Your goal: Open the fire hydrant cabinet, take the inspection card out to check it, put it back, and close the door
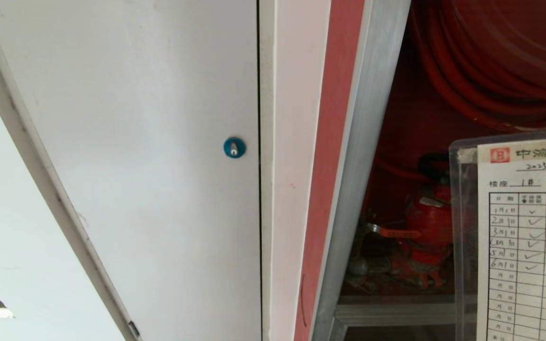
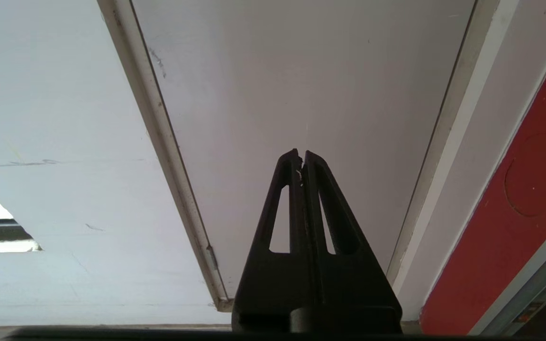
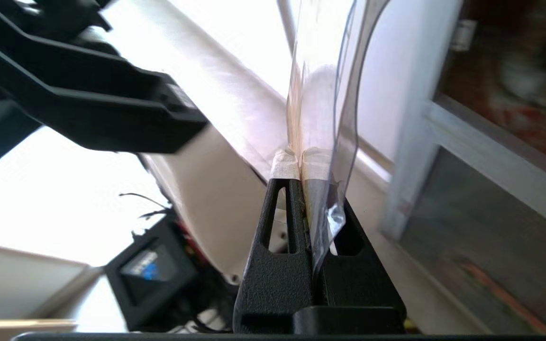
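Observation:
The fire hydrant cabinet [image 1: 370, 142] stands open, showing its red interior, a red hose reel [image 1: 500, 61] and a red valve [image 1: 427, 222]. The inspection card [image 1: 531, 246], white with a printed table and handwritten ticks, sits in a clear sleeve and is held up in front of the opening at the right edge. My right gripper [image 3: 300, 163] is shut on the sleeve's lower edge, and the card [image 3: 318, 94] shows edge-on above its taped fingertips. My left gripper [image 2: 301, 152] is shut on nothing and points at the white door. The cabinet's door is out of view.
A plain white door [image 1: 135, 142] with a blue round lock [image 1: 234, 147] fills the left. A white jamb and a red strip [image 1: 332, 166] separate it from the cabinet. A silver rail [image 1: 396, 310] crosses below the valve. Black parts of the robot [image 3: 88, 104] are close to the right wrist.

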Robot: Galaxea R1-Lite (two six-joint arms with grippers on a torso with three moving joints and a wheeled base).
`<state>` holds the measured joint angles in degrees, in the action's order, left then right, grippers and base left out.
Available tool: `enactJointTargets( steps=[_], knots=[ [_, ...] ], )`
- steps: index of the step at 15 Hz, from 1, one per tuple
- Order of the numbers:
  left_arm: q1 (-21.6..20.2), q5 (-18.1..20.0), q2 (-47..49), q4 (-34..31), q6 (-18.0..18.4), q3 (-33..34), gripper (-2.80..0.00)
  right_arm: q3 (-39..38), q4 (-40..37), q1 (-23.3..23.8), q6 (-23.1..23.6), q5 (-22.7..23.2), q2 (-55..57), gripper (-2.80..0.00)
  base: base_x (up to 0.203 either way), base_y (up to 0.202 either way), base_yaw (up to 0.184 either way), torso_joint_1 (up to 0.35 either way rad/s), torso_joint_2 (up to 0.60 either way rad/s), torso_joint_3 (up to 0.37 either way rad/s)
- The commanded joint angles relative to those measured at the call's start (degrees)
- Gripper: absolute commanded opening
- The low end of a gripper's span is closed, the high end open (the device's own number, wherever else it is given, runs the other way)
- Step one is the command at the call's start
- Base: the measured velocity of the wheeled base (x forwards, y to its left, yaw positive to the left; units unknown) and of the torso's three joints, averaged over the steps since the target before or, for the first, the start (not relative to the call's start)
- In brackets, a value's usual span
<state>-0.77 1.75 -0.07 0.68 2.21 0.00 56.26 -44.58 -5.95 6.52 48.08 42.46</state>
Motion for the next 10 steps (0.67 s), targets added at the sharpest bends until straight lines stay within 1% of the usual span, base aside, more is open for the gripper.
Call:
enactJointTargets(
  steps=[1, 4, 6, 8, 10],
  knots=[
    [0.0, 0.0, 0.0, 0.0, 0.0, 0.4, -2.80, 0.0, 1.5, 0.0, 0.0, 1.9, 3.4, -2.80, 0.000, 0.000, 0.000, 0.000, 0.00, 0.000],
    [0.0, 0.0, 0.0, 0.1, 0.0, 0.4, -2.80, -0.1, 5.7, -0.6, 0.0, 6.0, 7.8, -2.80, 0.000, 0.000, 0.000, 0.000, 0.00, 0.000],
    [0.0, 0.0, 0.0, 0.0, 0.0, 0.4, -2.80, -1.3, 10.2, -3.5, -1.8, 7.2, 9.5, -2.80, 0.000, 0.000, 0.000, 0.000, 0.00, 0.000],
    [0.0, 0.0, 0.1, 0.0, 0.0, 0.4, -2.80, -3.3, 17.4, -6.0, -6.4, 7.3, 10.6, -2.80, 0.000, 0.000, 0.000, 0.000, 0.00, 0.000],
    [0.0, 0.0, 0.1, 0.0, 0.0, 0.4, -2.80, -5.9, 27.1, -9.7, -12.0, 7.2, 11.5, -2.80, 0.000, 0.000, 0.000, 0.000, 0.00, 0.000]
  ],
)
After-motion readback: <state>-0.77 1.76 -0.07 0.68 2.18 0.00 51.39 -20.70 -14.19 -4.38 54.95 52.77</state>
